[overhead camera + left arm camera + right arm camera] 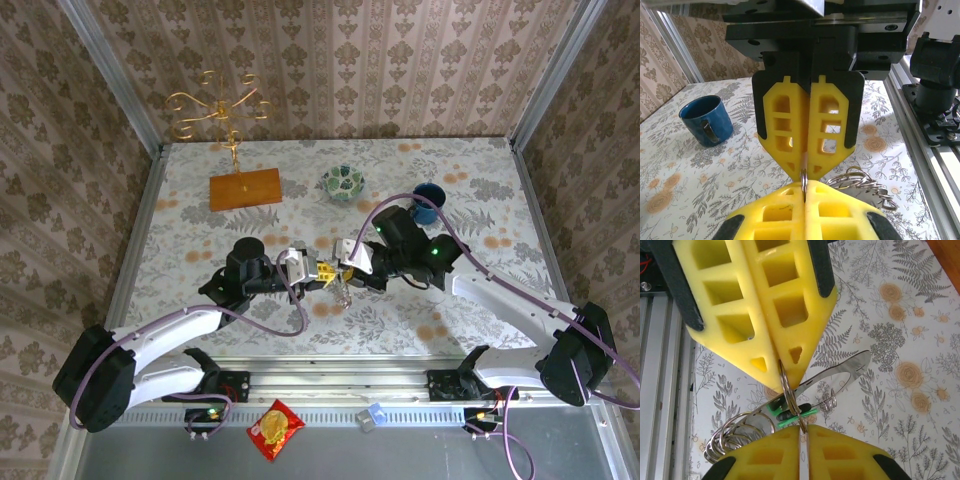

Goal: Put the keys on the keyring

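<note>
Both grippers meet above the table's middle, tip to tip. My left gripper [321, 270] [804, 189] is shut on a small metal split ring [803, 179] [788, 387]. My right gripper [346, 264] [803, 430] is closing on the same ring from the opposite side. Under the ring hangs the keyring [850, 365] [867, 186], a long silver loop. The green-headed keys [773, 408] sit by the ring, just above my right fingertips. The hanging bundle [342, 293] dangles below the jaws.
Several spare split rings [735, 434] hang at the loop's end. A blue mug [428, 200] [706, 119] and a patterned green bowl [342, 181] stand behind the grippers. The gold wire stand [218, 105] on its wooden base is back left. A snack packet [275, 430] lies on the near rail.
</note>
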### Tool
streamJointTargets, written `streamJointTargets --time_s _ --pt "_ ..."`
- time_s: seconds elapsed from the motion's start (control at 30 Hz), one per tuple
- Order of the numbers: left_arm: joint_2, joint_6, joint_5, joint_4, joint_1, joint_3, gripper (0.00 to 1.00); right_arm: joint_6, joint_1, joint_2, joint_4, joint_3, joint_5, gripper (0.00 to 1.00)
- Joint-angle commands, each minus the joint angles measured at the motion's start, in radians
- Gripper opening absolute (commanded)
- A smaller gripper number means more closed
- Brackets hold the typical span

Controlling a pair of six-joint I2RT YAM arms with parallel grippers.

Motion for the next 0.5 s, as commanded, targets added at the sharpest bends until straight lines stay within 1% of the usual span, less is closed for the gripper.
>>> streamJointTargets --time_s 0.0,0.17,0.47 --pt "-0.016 -0.020 0.020 0.051 0.002 -0.011 0.00 0.004 -0.003 0.000 0.020 0.000 -0.029 0.07" --pt "-0.016 -0.020 0.023 0.054 0.003 -0.012 0.00 0.007 -0.005 0.002 0.022 0.000 -0.049 0.00" --pt "-0.014 -0.031 0.018 0.096 0.001 -0.018 0.00 0.010 -0.006 0.064 0.023 0.029 -0.096 0.00"
